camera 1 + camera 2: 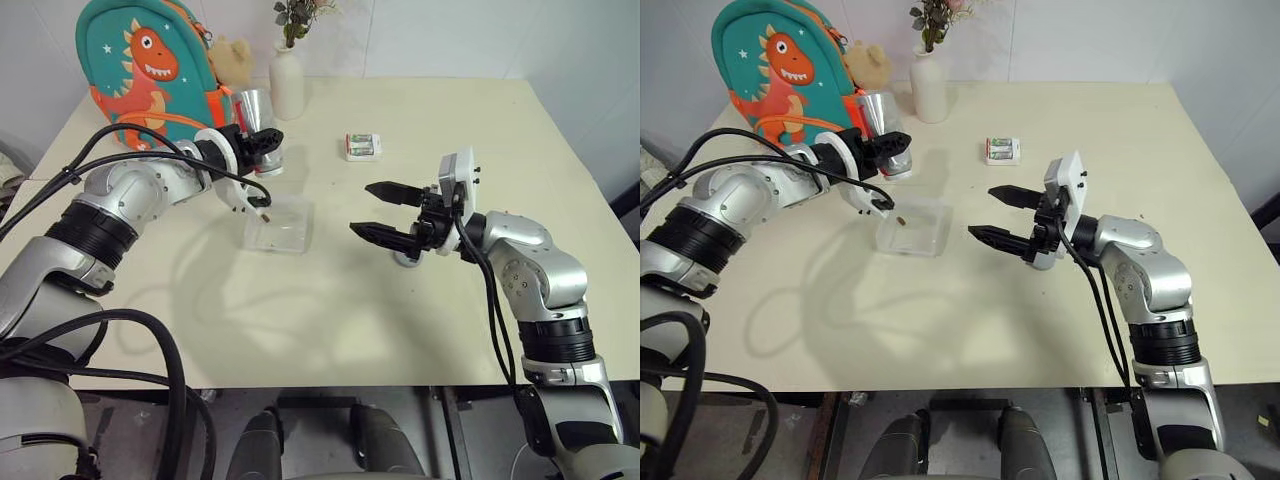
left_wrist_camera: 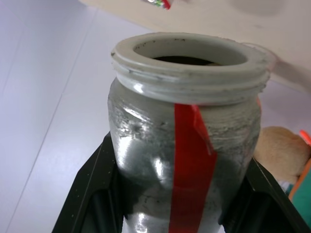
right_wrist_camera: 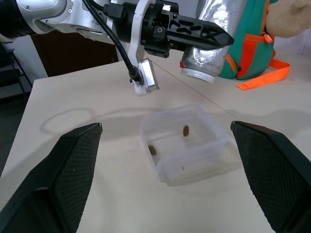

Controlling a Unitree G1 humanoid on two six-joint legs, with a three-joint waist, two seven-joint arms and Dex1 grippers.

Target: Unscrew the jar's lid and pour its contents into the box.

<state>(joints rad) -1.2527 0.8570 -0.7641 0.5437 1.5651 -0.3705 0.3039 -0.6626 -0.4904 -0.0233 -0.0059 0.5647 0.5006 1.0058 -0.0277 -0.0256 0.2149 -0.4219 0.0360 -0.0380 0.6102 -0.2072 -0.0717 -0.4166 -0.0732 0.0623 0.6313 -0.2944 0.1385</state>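
Between the left tool's clamped black fingers: the jar, lidless, tipped mouth-down above the box's far edge. Looks light, stiff and glassy-slick, probably prone to twisting in the grip; best held round the belly, below the threaded neck, across the red tape, exactly as now. Down in the clear shallow box on the desk: two brownish bits resting on the floor, maybe a speck more. Inside the jar: dark past the mouth, impossible to tell whether anything remains. Over on the right, right tool spread wide and empty, just above a small grey disc, likely the lid, flat on the desk.
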